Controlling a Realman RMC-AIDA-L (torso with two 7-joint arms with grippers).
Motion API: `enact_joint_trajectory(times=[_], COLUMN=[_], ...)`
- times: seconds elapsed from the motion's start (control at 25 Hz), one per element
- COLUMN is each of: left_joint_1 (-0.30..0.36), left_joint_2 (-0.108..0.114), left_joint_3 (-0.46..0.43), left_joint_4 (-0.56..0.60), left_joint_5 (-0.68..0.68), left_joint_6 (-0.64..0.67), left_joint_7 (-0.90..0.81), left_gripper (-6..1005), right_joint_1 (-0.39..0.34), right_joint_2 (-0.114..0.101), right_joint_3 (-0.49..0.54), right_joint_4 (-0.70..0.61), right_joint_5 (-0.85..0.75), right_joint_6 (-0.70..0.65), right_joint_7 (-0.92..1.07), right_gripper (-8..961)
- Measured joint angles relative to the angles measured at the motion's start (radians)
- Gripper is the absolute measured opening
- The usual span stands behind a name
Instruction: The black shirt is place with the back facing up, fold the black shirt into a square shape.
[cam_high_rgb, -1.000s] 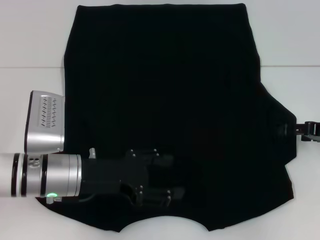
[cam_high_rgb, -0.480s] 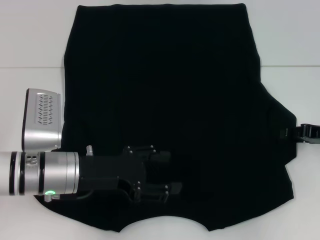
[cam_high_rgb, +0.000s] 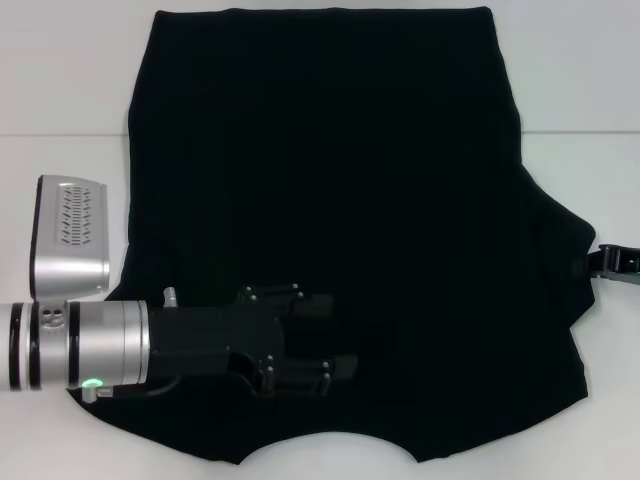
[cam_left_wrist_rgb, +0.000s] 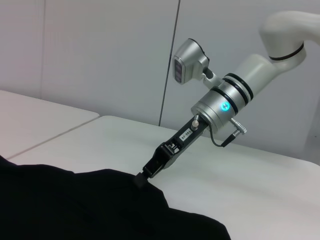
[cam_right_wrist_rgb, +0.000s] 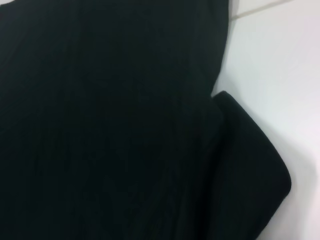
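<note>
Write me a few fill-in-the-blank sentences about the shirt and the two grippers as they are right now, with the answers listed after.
1. The black shirt lies spread on a ____ table.
2. In the head view, the left gripper is over the shirt's ____ half.
3. The right gripper touches the ____ of the shirt's right sleeve.
4. No ____ shows on the shirt's upward side.

Missing words: white; near; edge; print

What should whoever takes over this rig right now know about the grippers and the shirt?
Left gripper: over the middle of the black shirt's near half, raised above the fabric.
Right gripper: at the tip of the shirt's right sleeve, touching the cloth.
Shirt: spread flat on the white table, left sleeve apparently already folded in, right sleeve still out.
Left to do: fold in the right sleeve, then fold into a square.
</note>
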Motion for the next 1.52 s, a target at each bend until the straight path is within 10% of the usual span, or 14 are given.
enact_joint_trajectory(times=[0.36,1.52], left_joint_1=[0.004,0.004], left_joint_2=[-0.001,0.000], left_joint_3=[-0.003,-0.015], left_joint_4=[-0.006,-0.001], left_joint_5=[0.000,0.000], left_joint_6=[0.002,0.012], left_joint_7=[-0.005,-0.029], left_gripper=[805,804], right_joint_1=[-0.022,-0.029], right_joint_2=[0.003,-0.003], right_joint_3=[0.024,0.169], right_joint_4=[0.000,-0.008], right_joint_5=[0.076,0.082], right_joint_6=[0.004,0.046], right_joint_7=[-0.069,-0.144], right_gripper=[30,9])
